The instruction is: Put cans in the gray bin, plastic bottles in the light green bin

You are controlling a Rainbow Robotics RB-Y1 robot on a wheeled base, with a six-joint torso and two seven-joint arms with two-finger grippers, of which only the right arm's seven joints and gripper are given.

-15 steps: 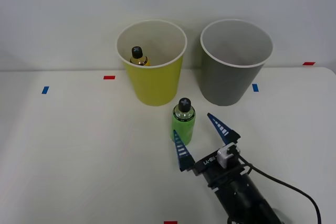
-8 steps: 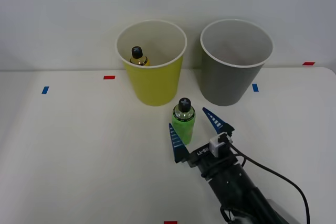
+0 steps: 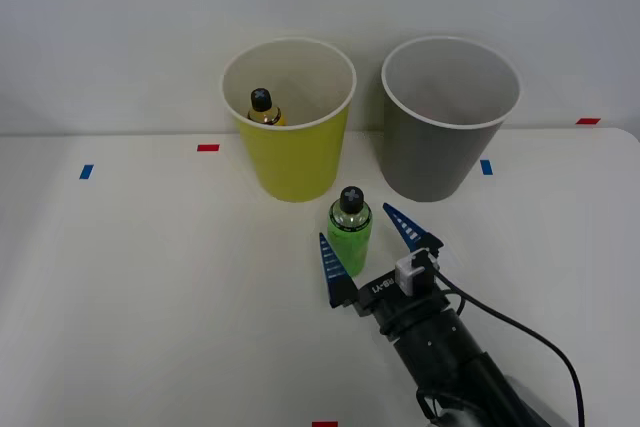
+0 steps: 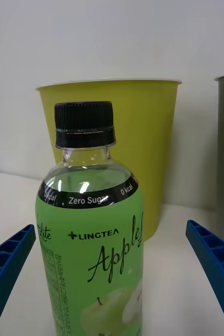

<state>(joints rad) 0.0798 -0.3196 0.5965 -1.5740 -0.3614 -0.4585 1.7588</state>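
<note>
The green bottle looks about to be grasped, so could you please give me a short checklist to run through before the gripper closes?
1. Green bottle upright on the table: ok.
2. Right gripper open, one finger on each side of the bottle: ok.
3. Fingers level with the bottle's body, below the cap: ok.
4. Light green bin upright with room inside beside the amber bottle: ok.
5. Gray bin apart from the bottle: ok.
6. Bottle centred between the fingers: cannot tell.
</note>
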